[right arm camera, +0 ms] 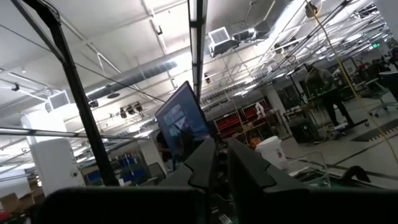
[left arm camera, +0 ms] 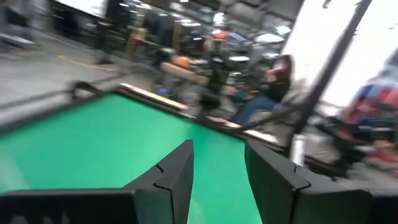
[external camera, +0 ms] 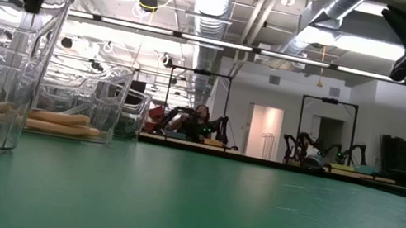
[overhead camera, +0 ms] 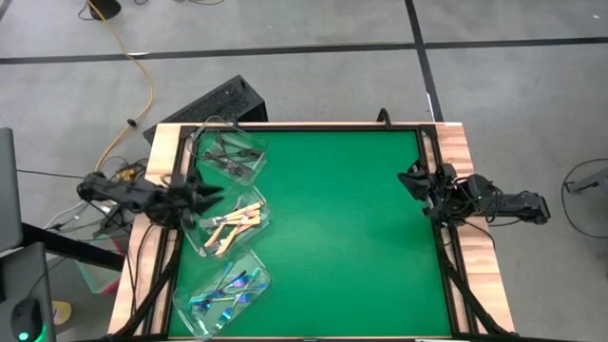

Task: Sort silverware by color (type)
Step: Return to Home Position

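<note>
Along the left edge of the green table (overhead camera: 342,218) stand three clear tubs (overhead camera: 255,142). The left gripper (overhead camera: 213,198) hangs beside the middle one, fingers parted, empty; the right gripper (overhead camera: 412,180) waits at the opposite edge, fingers almost together, empty. Grey forks (overhead camera: 228,158), cream-handled forks (overhead camera: 236,220) and blue forks (overhead camera: 228,293) each lie in one tub: light, stiff, slick, probably best pinched mid-handle.
</note>
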